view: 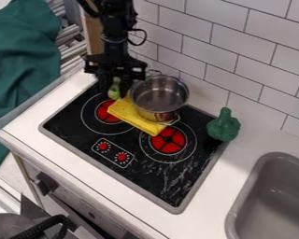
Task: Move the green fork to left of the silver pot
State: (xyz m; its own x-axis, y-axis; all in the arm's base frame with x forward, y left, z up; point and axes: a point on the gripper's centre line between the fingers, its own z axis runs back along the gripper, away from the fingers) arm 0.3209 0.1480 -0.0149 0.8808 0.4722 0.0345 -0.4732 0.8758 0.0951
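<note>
- The black tool (115, 85) hangs at the hob's eleven o'clock corner; it is set about a third open, but whether it has hold of anything, one cannot tell.
- The green fork (114, 92) is right at the tool's lower end, at about nine o'clock from the silver pot (160, 95); whether it bears on anything cannot be made out.
- It is probably light, fairly stiff plastic (a toy's weight, by the look of it), smooth enough to twist and unlikely to break. The middle of the handle would be the place to take hold, square across its width.
- As it is already left of the pot, what remains is likely setting it down flat and letting go gently.
- The yellow cloth (132, 116) lies between fork and pot, running toward four o'clock; being soft, it could snag the prongs.
- The green vegetable-like toy (224, 127) sits at four o'clock from the pot, and the grey sink (238, 198) farther off toward five, set in the white counter (209, 193).
</note>
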